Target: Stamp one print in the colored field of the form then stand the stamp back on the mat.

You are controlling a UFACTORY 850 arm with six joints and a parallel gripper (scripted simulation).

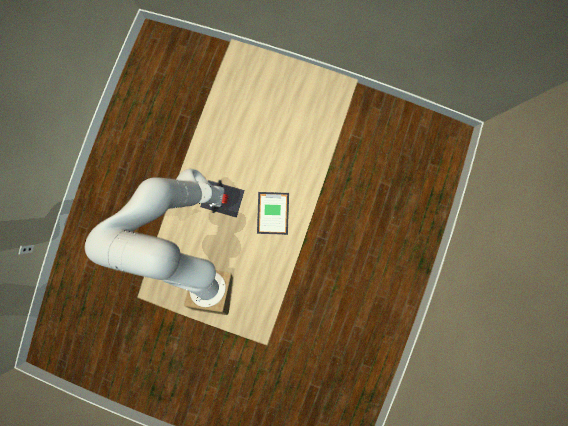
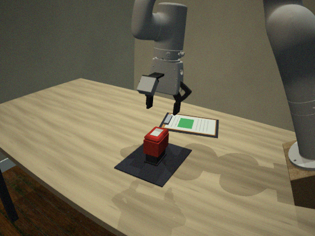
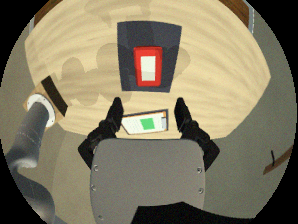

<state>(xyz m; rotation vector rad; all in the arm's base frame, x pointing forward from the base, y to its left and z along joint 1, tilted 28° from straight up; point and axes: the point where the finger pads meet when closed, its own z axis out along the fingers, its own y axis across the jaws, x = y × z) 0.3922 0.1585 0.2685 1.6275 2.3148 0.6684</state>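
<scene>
The red stamp (image 1: 225,199) (image 2: 156,143) (image 3: 148,66), with a white label on top, stands upright at the middle of the dark mat (image 1: 236,209) (image 2: 173,162) (image 3: 127,63). My gripper (image 1: 218,200) (image 2: 162,109) (image 3: 148,103) is open and empty. It points down and hangs well above the stamp, with clear air between the fingertips and the stamp's top. The form (image 1: 273,223) (image 2: 203,127) (image 3: 133,124) lies on a clipboard beyond the mat. Its green field (image 1: 272,209) (image 2: 185,123) (image 3: 148,123) bears no mark.
The arm's base (image 1: 210,295) (image 2: 302,162) stands on a wooden block at the table's near side, to the right in the exterior view. The table's front edge (image 2: 69,199) runs close to the mat.
</scene>
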